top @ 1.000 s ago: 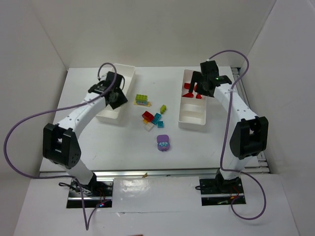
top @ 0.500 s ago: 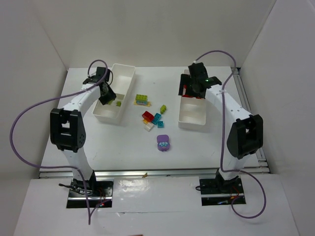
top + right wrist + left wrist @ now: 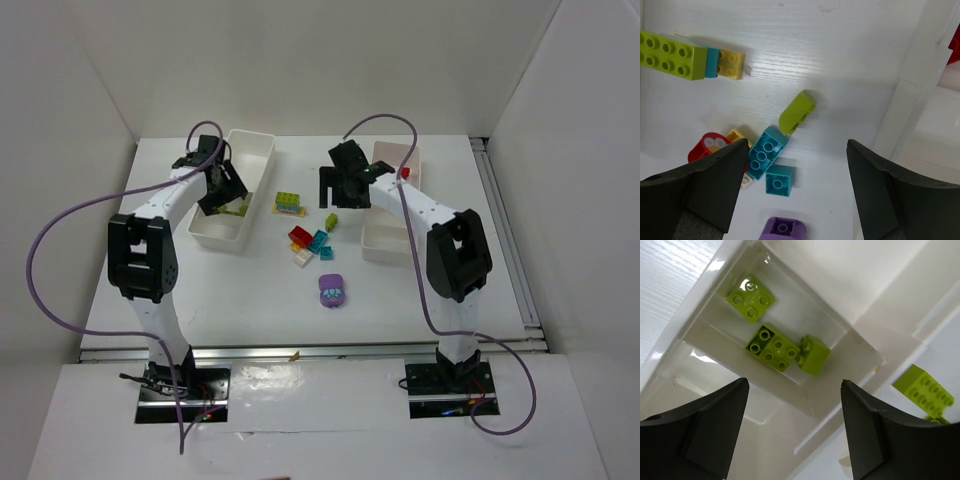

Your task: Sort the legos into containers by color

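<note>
The white table stands inside plain white walls. The sorting is partly done, as I judge it: three lime green bricks lie together in one compartment of the left tray, and some red pieces lie in the right tray. Between the trays, loose on the table, are a green-teal-yellow stack, a curved green piece, teal bricks, a red piece and a purple piece. The left gripper hangs over the green compartment, fingers apart and empty. The right gripper hangs over the loose pile, also apart and empty.
</note>
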`<act>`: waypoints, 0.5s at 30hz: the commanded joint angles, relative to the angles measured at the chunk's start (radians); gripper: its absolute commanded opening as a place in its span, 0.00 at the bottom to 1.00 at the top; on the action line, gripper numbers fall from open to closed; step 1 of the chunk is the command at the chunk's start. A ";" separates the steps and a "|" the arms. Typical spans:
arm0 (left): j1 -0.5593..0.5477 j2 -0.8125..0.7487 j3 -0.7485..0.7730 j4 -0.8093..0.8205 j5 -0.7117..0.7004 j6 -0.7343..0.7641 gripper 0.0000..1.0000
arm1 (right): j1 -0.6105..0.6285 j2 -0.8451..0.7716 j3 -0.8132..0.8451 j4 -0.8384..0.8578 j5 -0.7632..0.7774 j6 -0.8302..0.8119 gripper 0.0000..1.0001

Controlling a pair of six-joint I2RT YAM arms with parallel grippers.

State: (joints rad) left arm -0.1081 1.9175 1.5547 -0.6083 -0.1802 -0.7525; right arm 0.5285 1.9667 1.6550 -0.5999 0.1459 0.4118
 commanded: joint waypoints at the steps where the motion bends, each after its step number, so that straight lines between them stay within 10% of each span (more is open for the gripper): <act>1: -0.022 -0.115 0.050 0.005 0.082 0.042 0.85 | 0.010 0.029 0.061 0.006 0.035 0.028 0.86; 15: -0.071 -0.330 -0.010 -0.028 0.116 0.134 0.85 | 0.039 0.230 0.209 -0.082 0.023 0.096 0.81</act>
State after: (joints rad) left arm -0.1856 1.5921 1.5574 -0.6075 -0.0540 -0.6598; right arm 0.5381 2.1647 1.7901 -0.6228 0.1417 0.4709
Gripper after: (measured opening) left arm 0.850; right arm 0.828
